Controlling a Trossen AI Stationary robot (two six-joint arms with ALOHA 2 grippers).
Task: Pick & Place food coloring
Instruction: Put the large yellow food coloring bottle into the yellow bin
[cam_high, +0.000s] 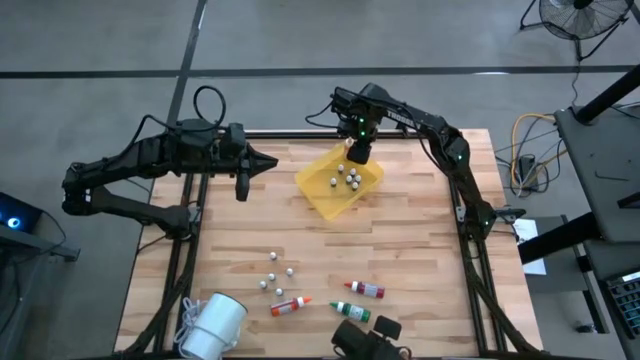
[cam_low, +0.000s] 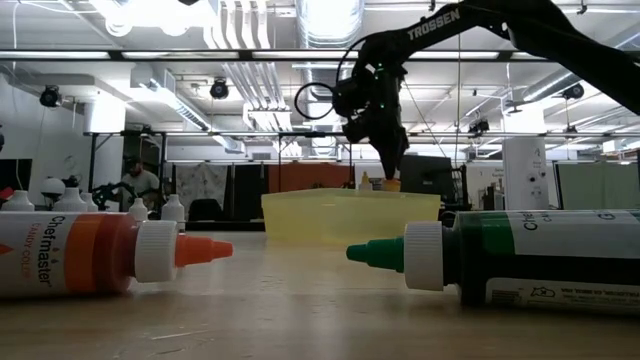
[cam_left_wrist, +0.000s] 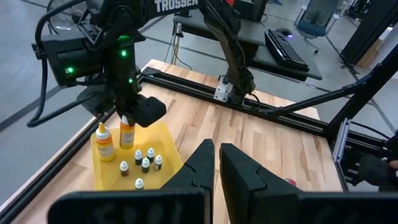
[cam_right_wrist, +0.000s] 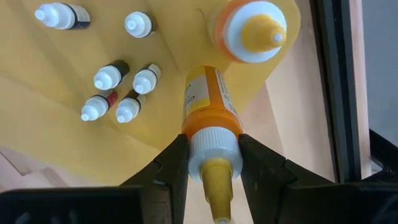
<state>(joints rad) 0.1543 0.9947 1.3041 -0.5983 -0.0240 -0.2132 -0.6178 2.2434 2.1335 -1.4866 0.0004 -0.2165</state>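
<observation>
Right pincer (cam_right_wrist: 211, 163) is over the yellow tray (cam_high: 322, 195) at the far middle of the table (cam_high: 420, 250), closed on an orange-yellow bottle (cam_right_wrist: 208, 112) of food coloring, the two fingers (cam_right_wrist: 171, 165) clamped on the white collar just below the cap. In the left wrist view the same bottle (cam_left_wrist: 127, 132) hangs upright under the pincer, its base low inside the tray (whether it touches the tray floor cannot be told). Just beside it, a second yellow-capped bottle (cam_left_wrist: 103, 142) stands upright in the tray's far corner.

Also in the tray: a loose cluster of small white-capped dropper bottles (cam_right_wrist: 118, 93), standing upright, none touching the held bottle.

Left pincer (cam_left_wrist: 214, 165) is shut on nothing, fingers together. The left arm waits over the far left edge of the table, pointing toward the tray.

On the near part of the table, three bottles of food coloring lie on their sides: an orange-capped bottle (cam_high: 289, 306) near the middle, a red bottle (cam_high: 366, 289) to its right and slightly farther back, and a green bottle (cam_high: 351, 311) just near of the red one. The three lie apart from one another. In the low view the orange-capped one (cam_low: 95, 255) and the green one (cam_low: 500, 262) lie with their tips pointing toward each other.

A scatter of small white-capped dropper bottles sits left of these bottles. A white cylindrical object (cam_high: 213, 326) lies at the near left edge (identity unclear).
</observation>
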